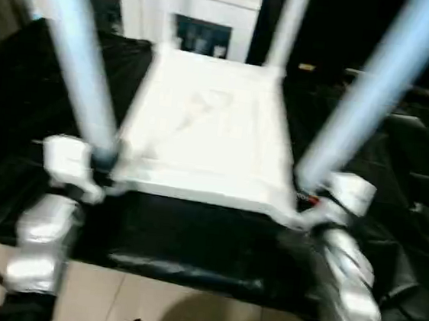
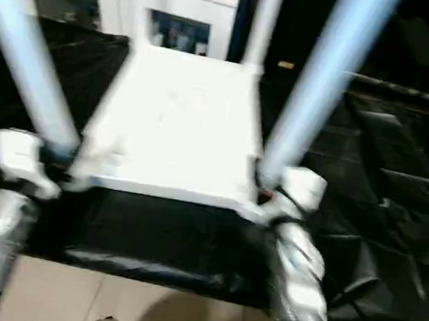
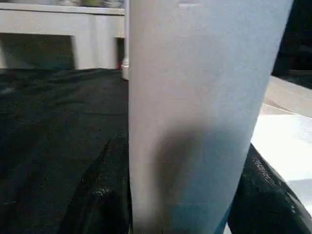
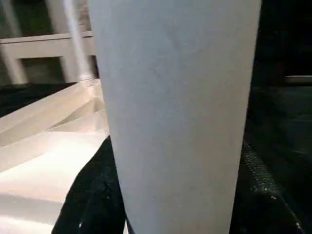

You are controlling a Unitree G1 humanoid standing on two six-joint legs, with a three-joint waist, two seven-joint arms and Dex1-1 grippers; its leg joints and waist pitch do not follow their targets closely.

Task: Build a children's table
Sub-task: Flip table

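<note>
table (image 1: 206, 129) lying upside down on black cover (image 1: 190, 242), four legs up | left gripper (image 1: 100, 165) clamping near-left leg (image 1: 77, 46), right gripper (image 1: 308, 195) clamping near-right leg (image 1: 380, 86) | risk: uneven lifting popping legs from sockets, or slipping

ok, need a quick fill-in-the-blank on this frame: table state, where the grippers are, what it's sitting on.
1. The children's table lies upside down with ____ legs pointing up.
2. The left gripper is at the base of the near-left leg; the right gripper is at the near-____ leg.
3. The tabletop rests on a ____ cover.

Missing: four; right; black
</note>
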